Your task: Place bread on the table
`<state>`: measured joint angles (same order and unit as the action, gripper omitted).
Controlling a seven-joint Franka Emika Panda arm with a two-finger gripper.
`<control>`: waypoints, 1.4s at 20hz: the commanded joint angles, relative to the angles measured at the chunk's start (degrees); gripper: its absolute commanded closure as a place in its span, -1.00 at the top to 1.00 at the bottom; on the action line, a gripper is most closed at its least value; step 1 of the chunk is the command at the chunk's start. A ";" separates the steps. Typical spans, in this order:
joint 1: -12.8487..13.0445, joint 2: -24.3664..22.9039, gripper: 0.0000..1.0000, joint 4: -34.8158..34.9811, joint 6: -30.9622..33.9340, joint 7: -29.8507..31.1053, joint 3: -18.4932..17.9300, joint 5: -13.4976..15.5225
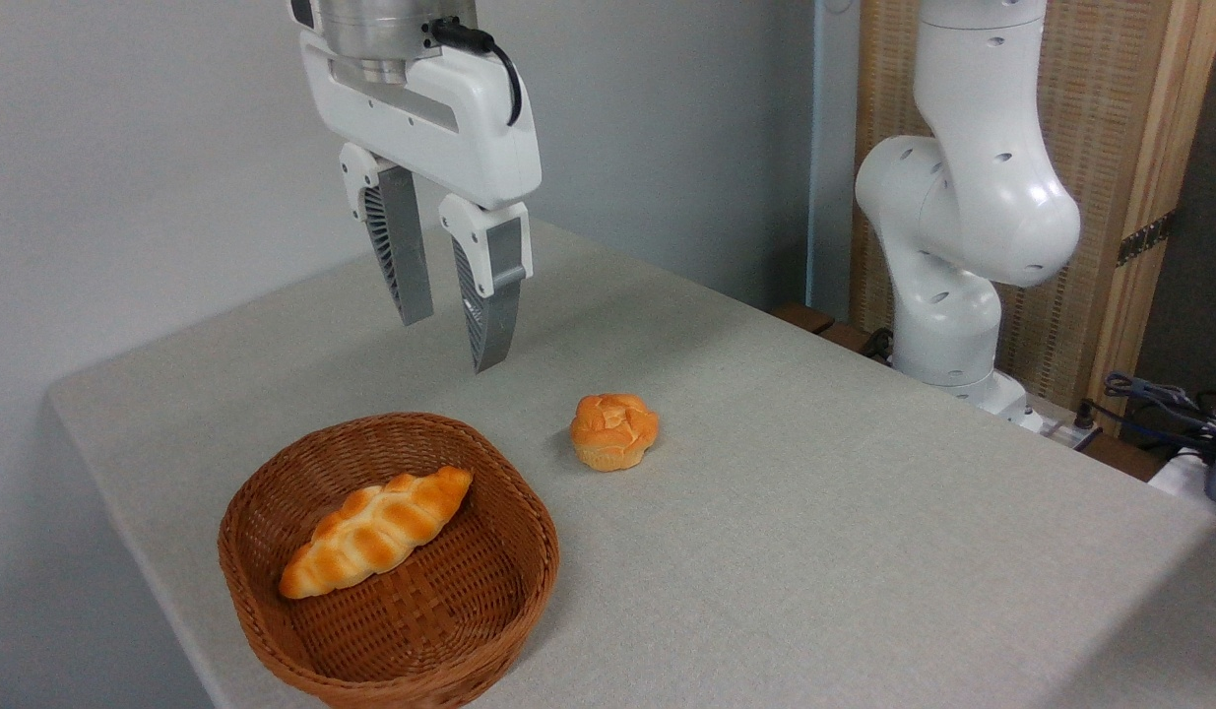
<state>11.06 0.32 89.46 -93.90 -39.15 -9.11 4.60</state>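
Bread [613, 430] on table [864, 551] — beside basket [273, 581]; gripper [454, 342] above, empty, fingers apart

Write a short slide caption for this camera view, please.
Open gripper above the table; round bread beside the basket holding a braided loaf.

Golden-orange bread [613, 430] (paler base), brown basket [273, 601].

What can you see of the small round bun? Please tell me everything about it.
The bun is small and round, golden-orange on its cracked, knotted top and paler at the base. It looks like glossy baked bread. It sits upright on the table, right of the basket, apart from it. Nothing else touches it: the gripper hangs open above, to the left.
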 commanded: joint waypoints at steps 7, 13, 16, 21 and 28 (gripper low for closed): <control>-2.45 0.12 1.00 3.08 -3.30 0.48 2.60 2.43; -3.06 -0.15 1.00 4.32 -4.88 0.39 4.53 2.52; -5.35 -0.15 1.00 4.94 -6.20 0.48 7.00 2.52; -5.96 -0.24 1.00 4.94 -6.03 0.22 7.18 2.52; -6.58 -0.76 1.00 4.76 -3.66 0.48 6.48 1.91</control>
<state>4.85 0.75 93.48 -98.94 -39.15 -2.56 6.05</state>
